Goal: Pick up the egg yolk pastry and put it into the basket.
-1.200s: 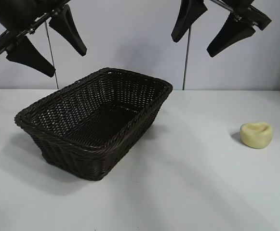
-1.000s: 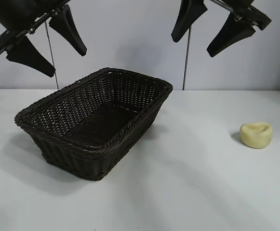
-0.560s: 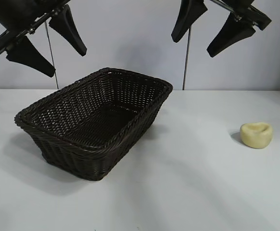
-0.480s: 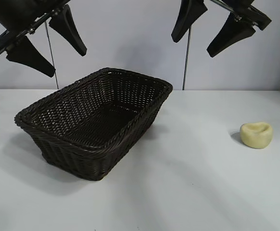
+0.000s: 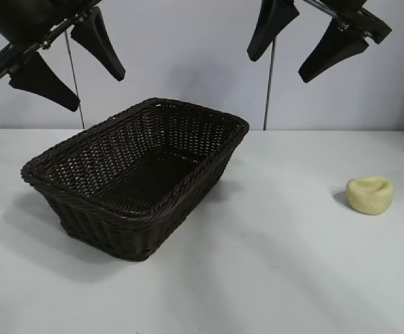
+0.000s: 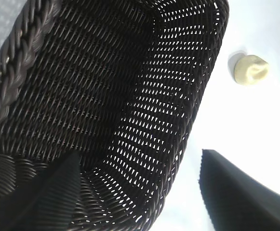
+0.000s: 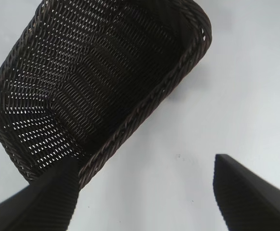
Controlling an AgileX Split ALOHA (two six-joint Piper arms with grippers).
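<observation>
A: Item 1, egg yolk pastry [image 5: 370, 195]. Loc?

B: On the desk [image 5: 292, 278], approx. 3 o'clock from the basket [image 5: 136, 175], well apart from it. Pale yellow, dented top up, nothing touching it. Also seen in the left wrist view, pastry [image 6: 248, 70] beyond the basket's right long wall.

A: Item 2, basket?

B: Dark wicker, rect., braided rim, sits desk-left at an angle. Nothing in it. Right wrist view looks straight into it [image 7: 101, 82].

A: Item 3, grippers?

B: Right gripper [image 5: 309, 38] hangs high, above the gap betw. basket and pastry, fingers spread wide, holding nothing. Left gripper [image 5: 59, 59] high at 11 o'clock of the basket, fingers also spread, holding nothing; idle.

A: Step in hand?

B: Judged: reach for the pastry, not begun. Right arm is the nearer one, so use it.

A: Method notes?

B: Shift twd. 3 o'clock until centred over the pastry, then descend straight. Keep fingers wide till they straddle the lump, tips near desk level. Close gently: looks soft, prob. squashes or slips if pinched hard. Grip across the round sides, not the dent.

A: Risks?

B: Off-centre descent may nudge it along the desk. Lift clear of the rim before crossing to the basket.
</observation>
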